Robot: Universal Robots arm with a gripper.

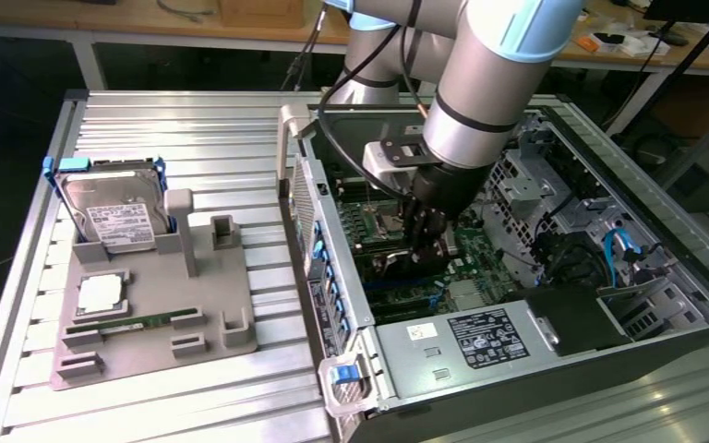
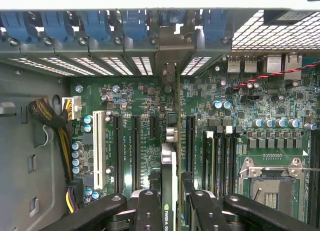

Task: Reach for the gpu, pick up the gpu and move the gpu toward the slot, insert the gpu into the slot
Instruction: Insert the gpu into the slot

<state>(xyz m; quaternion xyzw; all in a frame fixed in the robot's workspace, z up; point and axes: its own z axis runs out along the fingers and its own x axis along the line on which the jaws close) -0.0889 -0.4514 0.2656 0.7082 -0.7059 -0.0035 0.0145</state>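
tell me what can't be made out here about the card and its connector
- Exterior view: the thin dark gpu card is mostly hidden by the black gripper and arm; its outline is unclear.
- Wrist view: the gpu shows edge-on, so the slot beneath it is covered; whether it is seated cannot be told.
- Wrist view: the gripper fingers are cut off by the picture's edge.

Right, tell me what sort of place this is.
Probably a robotics lab or workshop set up for computer assembly. An open PC case lies on a ribbed metal table, a hard drive stands in a grey parts fixture, and wooden workbenches run behind.
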